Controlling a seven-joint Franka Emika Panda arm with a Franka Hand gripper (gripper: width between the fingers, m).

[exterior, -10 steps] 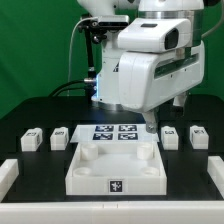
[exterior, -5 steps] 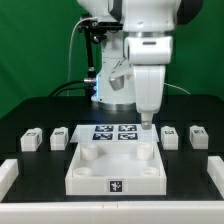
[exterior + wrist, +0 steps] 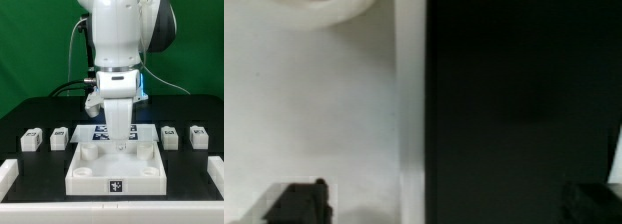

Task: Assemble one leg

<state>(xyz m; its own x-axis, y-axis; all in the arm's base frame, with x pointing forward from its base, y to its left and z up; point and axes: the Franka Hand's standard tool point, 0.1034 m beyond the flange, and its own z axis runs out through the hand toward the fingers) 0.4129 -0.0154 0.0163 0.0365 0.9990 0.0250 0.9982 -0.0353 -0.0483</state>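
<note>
Four small white legs with marker tags stand on the black table, two on the exterior view's left (image 3: 32,140) (image 3: 60,137) and two on its right (image 3: 170,135) (image 3: 197,135). The large white tray-like part (image 3: 85,172) lies in the middle front. My gripper (image 3: 122,142) points down over the tray's back edge, apart from every leg. In the wrist view the gripper (image 3: 452,205) is open and empty, with its dark fingertips (image 3: 295,203) wide apart. One is over a white surface and the other over the black table. No leg shows in that view.
The marker board (image 3: 100,131) lies behind the tray, partly hidden by the arm. White rails stand at the front left (image 3: 10,172) and front right (image 3: 212,172) of the table. A green backdrop closes the back.
The arm has swung from the exterior view's right toward the middle, and the wrist has turned. The gripper now hangs over the tray's back edge. The legs and tray have not moved.
</note>
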